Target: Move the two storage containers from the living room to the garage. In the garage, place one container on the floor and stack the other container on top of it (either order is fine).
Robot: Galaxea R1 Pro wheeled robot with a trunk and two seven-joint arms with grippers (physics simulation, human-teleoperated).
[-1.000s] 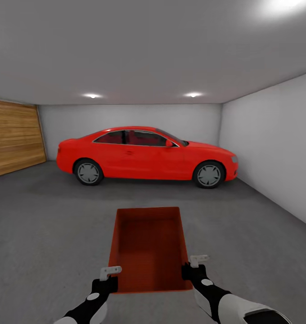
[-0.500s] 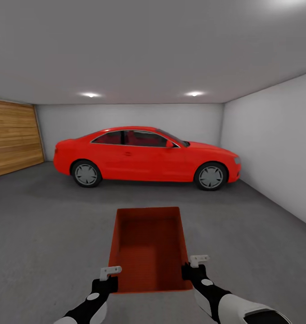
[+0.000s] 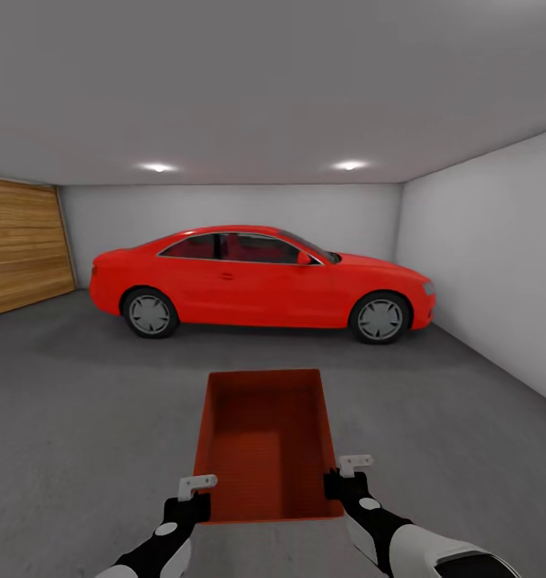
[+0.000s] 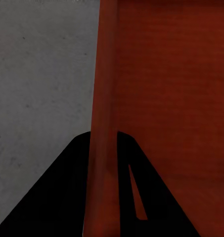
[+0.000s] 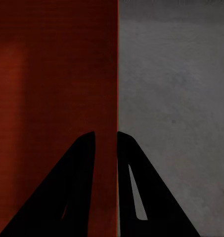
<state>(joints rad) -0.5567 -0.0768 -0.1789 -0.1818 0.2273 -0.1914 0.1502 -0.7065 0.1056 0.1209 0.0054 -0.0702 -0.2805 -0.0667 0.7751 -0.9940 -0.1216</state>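
Head forward; wrists downward, close

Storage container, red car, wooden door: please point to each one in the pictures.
storage container [image 3: 265,449], head view, on its inner bottom.
red car [image 3: 257,285], head view, on its side door.
wooden door [image 3: 20,245], head view, on its planks.
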